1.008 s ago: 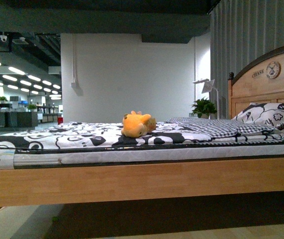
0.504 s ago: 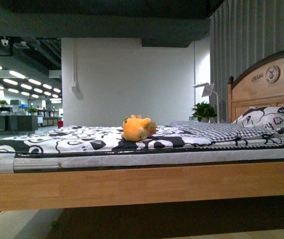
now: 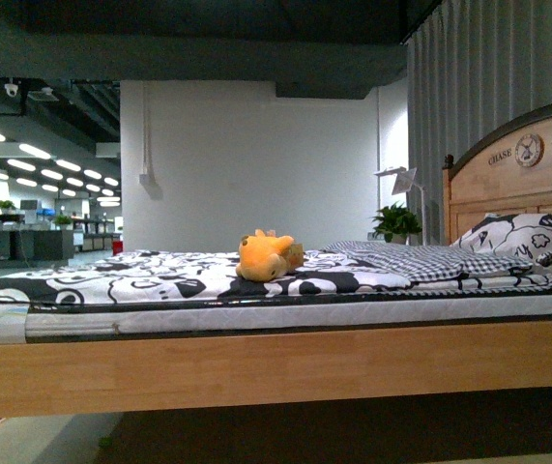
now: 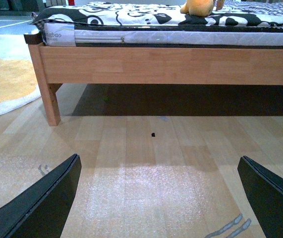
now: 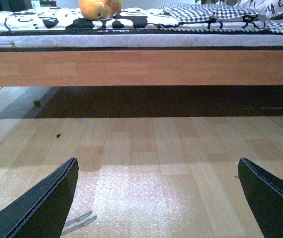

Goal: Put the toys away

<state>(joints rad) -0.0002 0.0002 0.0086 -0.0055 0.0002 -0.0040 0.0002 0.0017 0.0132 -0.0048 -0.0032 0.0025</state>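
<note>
A small orange-yellow plush toy [image 3: 264,256] lies on the black-and-white patterned sheet in the middle of the bed [image 3: 276,362]. Its lower part shows at the edge of the left wrist view [image 4: 197,7] and of the right wrist view [image 5: 97,9]. My left gripper [image 4: 158,198] is open, low over the wooden floor in front of the bed, with nothing between its dark fingers [image 4: 42,198]. My right gripper [image 5: 158,198] is open too, over the same floor, far from the toy. Neither arm shows in the front view.
A patterned pillow [image 3: 527,237] and a folded checked blanket [image 3: 401,259] lie toward the wooden headboard [image 3: 517,179] at right. A bed leg [image 4: 49,101] stands at the frame's corner, with a pale rug [image 4: 5,87] beside it. Dark space runs under the bed.
The front view has shifted: the bed and the toy now sit lower in the picture and more of the ceiling shows. The toy has not moved on the sheet.
</note>
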